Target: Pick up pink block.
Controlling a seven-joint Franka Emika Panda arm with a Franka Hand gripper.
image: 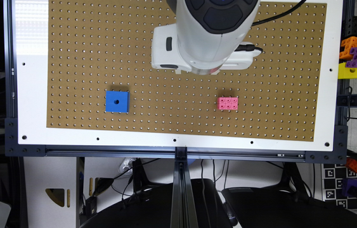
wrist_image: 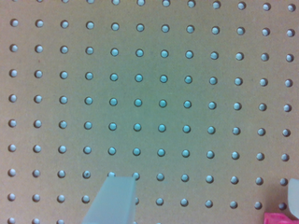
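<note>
The pink block (image: 227, 103) is a small 2x3 piece with round holes, lying flat on the brown pegboard (image: 80, 47) toward the exterior view's right. My gripper (image: 197, 70) hangs above the board, farther from the board's near edge than the block and a little toward the exterior view's left of it. In the wrist view the gripper (wrist_image: 208, 182) is open with only bare pegboard between its fingers. One pale finger (wrist_image: 114, 200) shows fully and the other sits at the frame's edge. A corner of the pink block (wrist_image: 279, 218) peeks in beside that second finger.
A larger blue square block (image: 117, 101) with one centre hole lies on the board toward the exterior view's left. Orange, purple and yellow blocks (image: 355, 55) are stacked off the board at the right edge. A white border (image: 32, 95) frames the pegboard.
</note>
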